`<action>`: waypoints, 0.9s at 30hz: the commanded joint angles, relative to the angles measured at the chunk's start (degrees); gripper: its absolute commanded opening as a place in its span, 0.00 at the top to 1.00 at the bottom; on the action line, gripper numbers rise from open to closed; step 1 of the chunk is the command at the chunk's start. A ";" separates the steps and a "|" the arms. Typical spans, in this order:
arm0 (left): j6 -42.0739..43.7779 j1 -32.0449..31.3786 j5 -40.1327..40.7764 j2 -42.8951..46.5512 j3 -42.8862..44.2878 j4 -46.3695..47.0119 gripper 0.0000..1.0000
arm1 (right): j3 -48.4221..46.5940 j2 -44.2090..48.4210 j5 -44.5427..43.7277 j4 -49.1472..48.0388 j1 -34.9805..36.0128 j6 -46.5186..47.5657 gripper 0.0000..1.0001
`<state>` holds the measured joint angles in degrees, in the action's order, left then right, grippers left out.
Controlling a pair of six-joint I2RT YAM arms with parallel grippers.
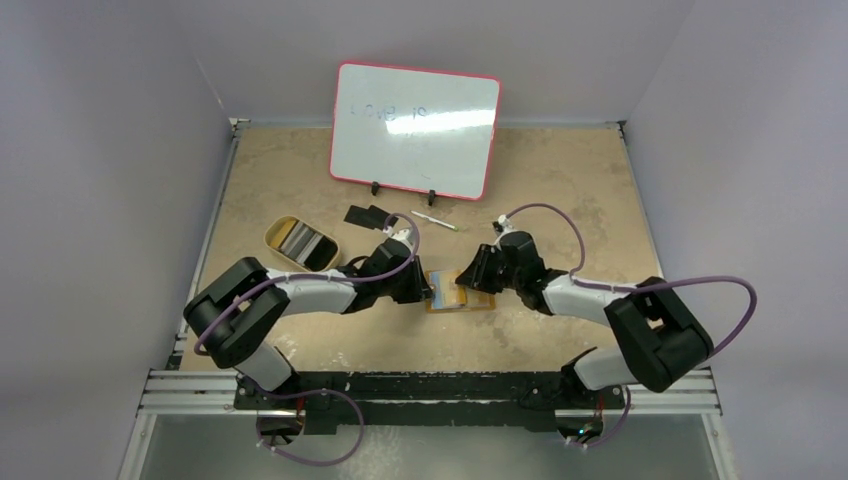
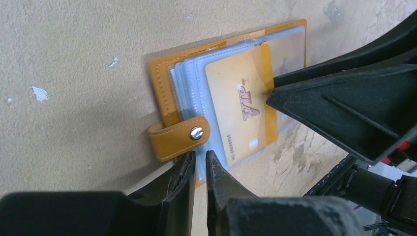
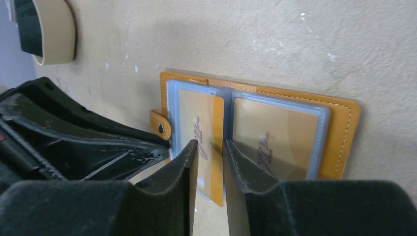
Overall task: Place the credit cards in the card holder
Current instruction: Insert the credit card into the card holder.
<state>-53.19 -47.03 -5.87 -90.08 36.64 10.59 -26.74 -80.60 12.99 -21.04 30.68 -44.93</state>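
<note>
**A:** Status, left to right?

**B:** Left claw is all but closed, just a thin slit. Tips sit at the holder's near edge, just under the tab. Can't tell if it's pinching that edge or only pinning it. Holder lies open at frame centre in the top view. VIP card is partway into the left sleeve, one end sticking out. Right claw is part open, tips on or just over that free end, clamping nothing I can see.

**A:** How to finish the insert?

**B:** My read: hold the holder down and push the card flat along the sleeve, not downward, or the plastic buckles. Stay square to the pocket mouth. The right-hand sleeve already has an orange card fully in.

**A:** Anything in the way?

**B:** The claws sit nearly touching over the holder; that's the tight spot. Tin is middle left, black cards just right of it, whiteboard top centre, pen below it. All are well apart from the holder. Black cards not loaded yet.
</note>
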 commanded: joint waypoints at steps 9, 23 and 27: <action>-0.60 -0.22 -0.02 -0.95 0.62 3.26 0.92 | 0.18 -2.24 0.60 -5.29 3.37 -5.14 0.75; 1.87 -0.26 9.60 6.51 2.48 -9.78 0.80 | -3.68 4.68 -6.25 7.48 3.69 -1.52 0.72; 1.87 -0.26 8.08 3.60 2.42 -7.91 0.83 | -3.75 3.42 -5.25 6.07 3.96 -1.81 0.73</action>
<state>-52.38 -47.03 1.54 -85.10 37.41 1.39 -28.62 -76.82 8.51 -15.53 34.13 -47.51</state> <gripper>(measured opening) 0.195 0.276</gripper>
